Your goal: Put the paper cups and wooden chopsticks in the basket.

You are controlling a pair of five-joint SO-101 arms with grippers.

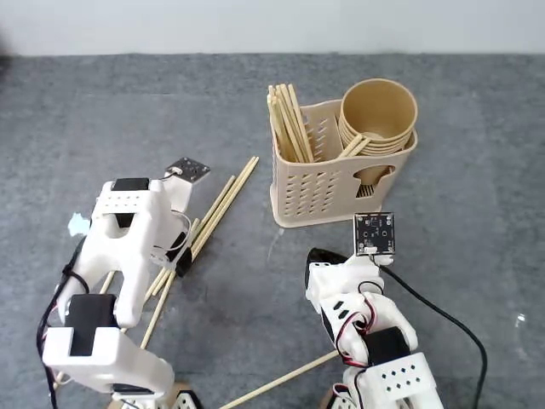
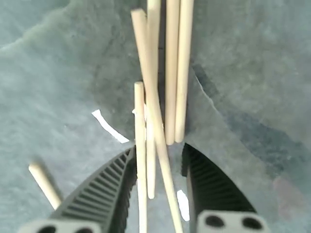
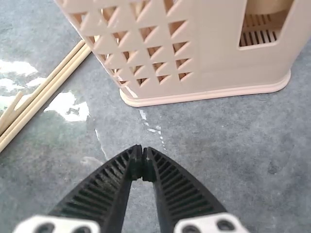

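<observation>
Looking first at the left gripper [image 2: 158,167], we see its jaws spread apart. Several loose chopsticks [image 2: 170,73] lie lengthwise in the gap between them, flat on the grey table [image 2: 252,73], and the jaws are not closed on the wood. One more stick end [image 2: 43,182] lies just outside one finger.

The right gripper [image 3: 142,167] is clenched, its fingertips touch each other and it holds nothing. It points at the foot of the basket [image 3: 209,63], and a strip of bare grey surface lies between them.

From this wrist camera we get the lattice wall and the bottom rim of the basket up close. From the high view we get the inside instead: the paper cups [image 1: 379,111] stacked in the right compartment, and standing chopsticks [image 1: 285,119] leaning in the left one.

From above, the loose bundle runs diagonally from the left arm [image 1: 128,247] toward the left side of the basket, near it but not touching. A single chopstick [image 1: 281,379] lies beside the base of the right arm [image 1: 362,311]. Behind the basket the grey surface continues to the far edge, where a pale wall [image 1: 255,25] begins.
</observation>
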